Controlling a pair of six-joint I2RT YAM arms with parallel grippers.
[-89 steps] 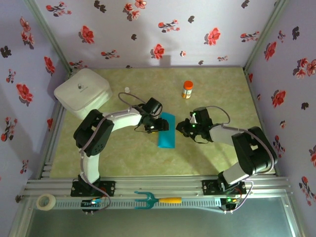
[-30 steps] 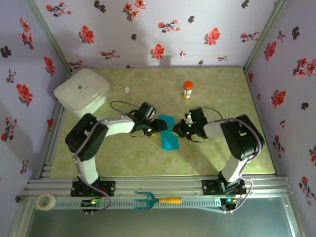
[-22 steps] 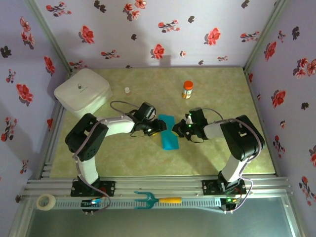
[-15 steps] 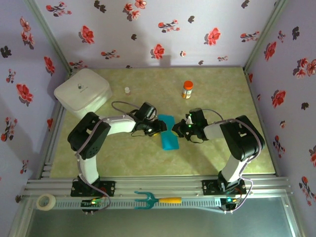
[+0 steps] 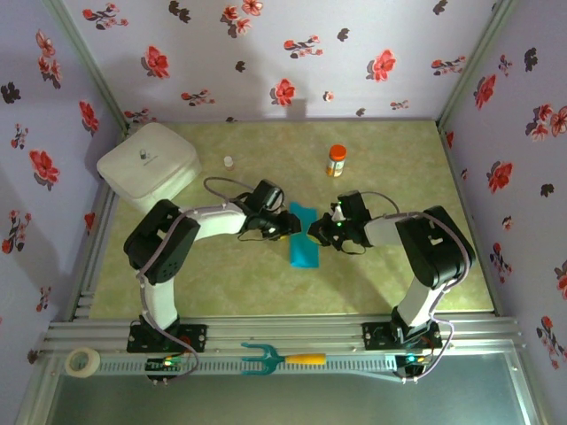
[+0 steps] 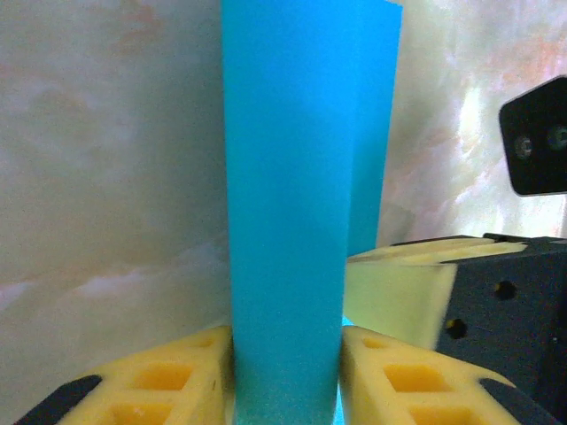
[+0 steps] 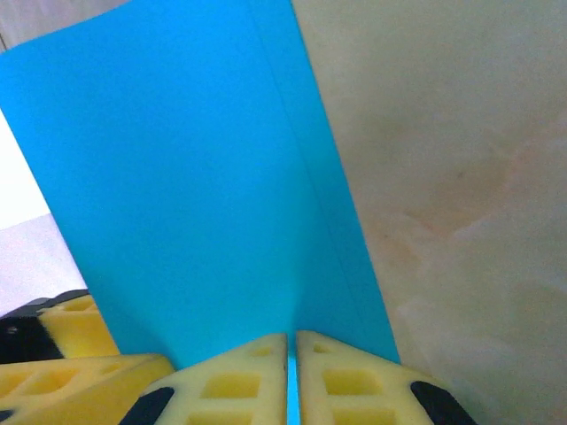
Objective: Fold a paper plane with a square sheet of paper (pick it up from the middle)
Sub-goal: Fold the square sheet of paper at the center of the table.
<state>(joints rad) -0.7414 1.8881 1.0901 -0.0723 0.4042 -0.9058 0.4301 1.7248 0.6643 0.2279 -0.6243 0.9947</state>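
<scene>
Both arms lie low over the tabletop and reach in from opposite sides to meet near its middle. The left arm is bent at the elbow and stretches to the right. The right arm is folded back sharply and stretches to the left, so the two wrists face each other. Between them lies the square sheet of paper, teal and folded into a long, narrow strip. Its middle sits between the two sets of fingers. The left fingers stand narrow, pressed to the paper from both sides. The right fingers are almost together, pinching a thin edge of the same sheet.
</scene>
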